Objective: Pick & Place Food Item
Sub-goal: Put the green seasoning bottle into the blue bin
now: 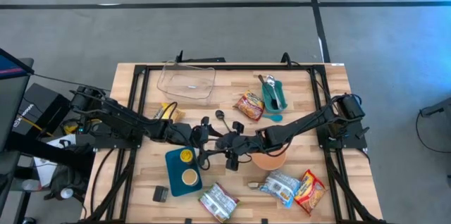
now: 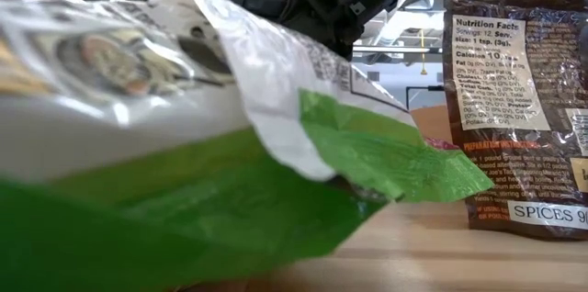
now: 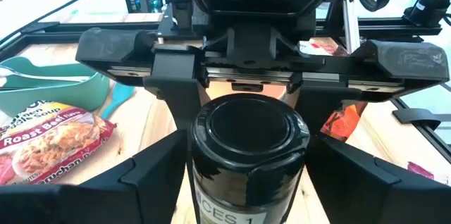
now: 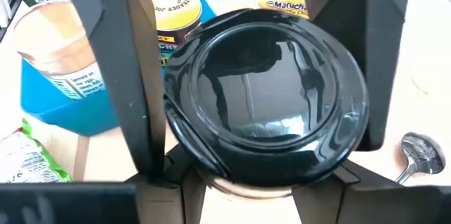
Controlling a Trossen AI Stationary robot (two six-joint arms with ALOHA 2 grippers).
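A spice jar (image 3: 246, 160) with a glossy black lid (image 4: 264, 97) is held between the two arms over the middle of the table. My right gripper (image 4: 254, 83) is shut on it. My left gripper (image 3: 246, 182) faces it from the table's left side, open, with one finger on each side of the jar and a narrow gap at both. In the high view the two grippers meet at the jar (image 1: 227, 142). The jar's bottom is out of view. My right gripper pinches the jar between its two fingers (image 4: 134, 83), one on each side at the level of the lid's rim (image 4: 173, 118). The fingers come from the table's right side, slanting down. The jar stands roughly upright, lid up; whether its bottom rests on anything is hidden.
A blue tray (image 1: 176, 180) with two jars lies near-left of the grippers and an orange bowl (image 1: 270, 159) just right of them. A clear container (image 1: 187, 82), a teal dish with a spoon (image 1: 273, 94) and a ramen packet (image 1: 249, 106) lie farther back. Food packets (image 1: 218, 201) line the near edge.
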